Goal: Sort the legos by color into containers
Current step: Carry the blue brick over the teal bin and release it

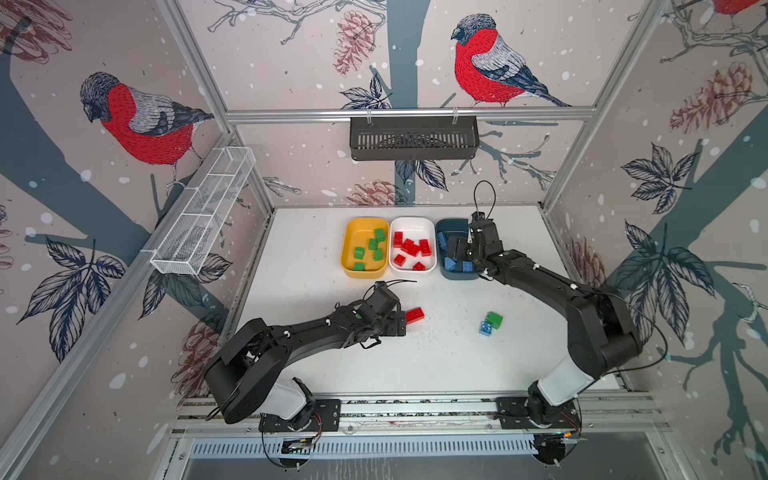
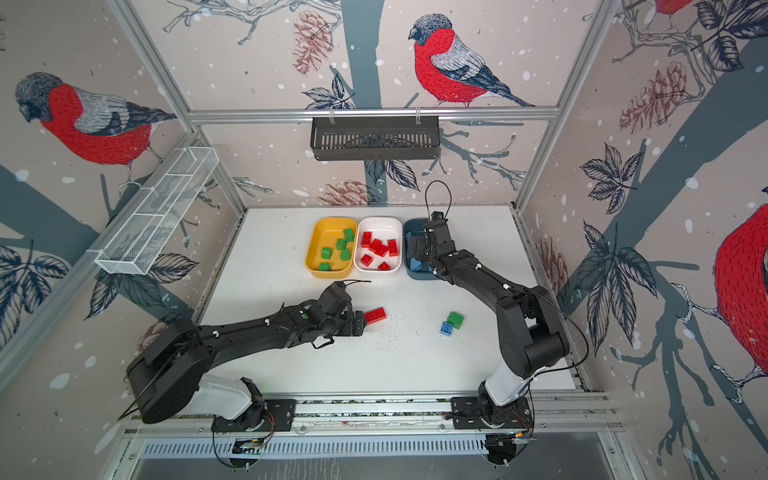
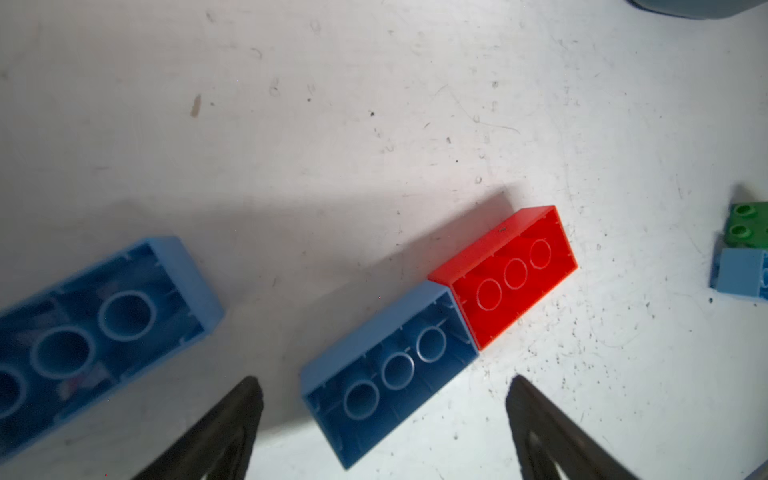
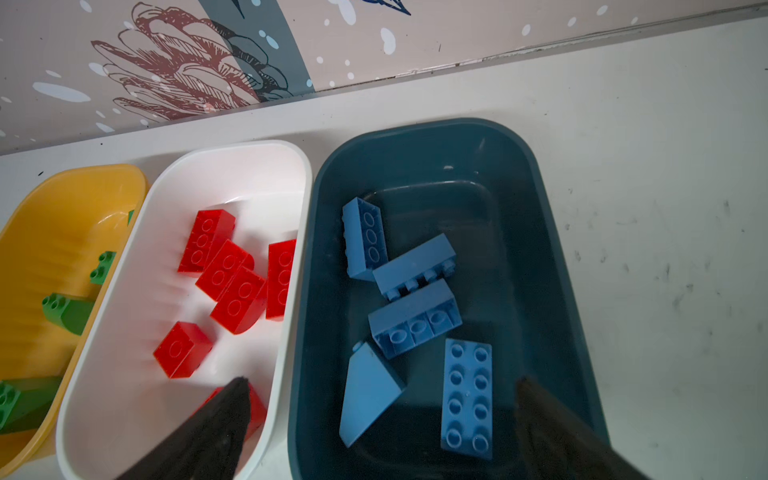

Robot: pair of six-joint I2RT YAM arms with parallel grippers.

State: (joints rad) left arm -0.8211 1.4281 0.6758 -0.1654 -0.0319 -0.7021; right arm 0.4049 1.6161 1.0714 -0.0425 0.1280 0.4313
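Three containers stand in a row at the back: a yellow tub with green legos, a white tub with red ones and a teal tub with several blue ones. My right gripper hangs open over the teal tub, holding nothing. My left gripper is open low over the table, its fingers either side of an upside-down blue brick. A red brick touches that brick's far end. Another blue brick lies beside them. In both top views the arm hides the blue bricks.
A small green brick and a small blue brick lie together on the table toward the right. A white wire basket hangs on the left wall and a dark slatted basket on the back rail.
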